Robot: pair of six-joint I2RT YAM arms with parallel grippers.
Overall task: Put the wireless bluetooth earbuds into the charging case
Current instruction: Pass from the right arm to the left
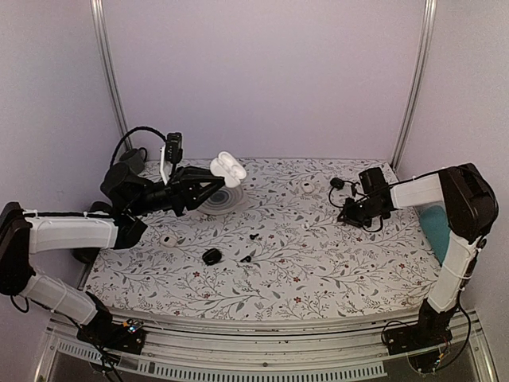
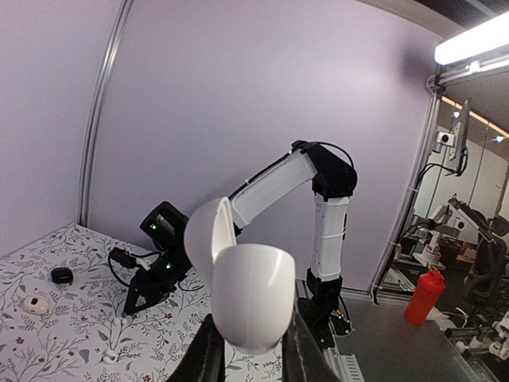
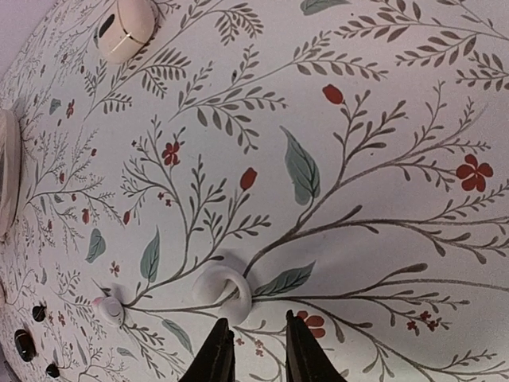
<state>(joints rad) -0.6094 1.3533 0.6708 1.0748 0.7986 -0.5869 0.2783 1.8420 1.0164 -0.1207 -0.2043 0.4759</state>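
White glossy charging case [image 2: 250, 298], hinged open

I see the charging case [image 2: 253, 298], glossy white and rounded, lifted clear of the table [image 1: 318, 270] over its far-left part, with its lid [image 2: 208, 236] swung open. The first earbud [image 1: 307, 188], small and white, lies near the table's middle, just left of my right gripper. The second earbud [image 1: 168, 239], alike, lies a little left of the first.

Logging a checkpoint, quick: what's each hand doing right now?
Left hand: closed, holding the case.
Right hand: narrowly open, holding nothing.
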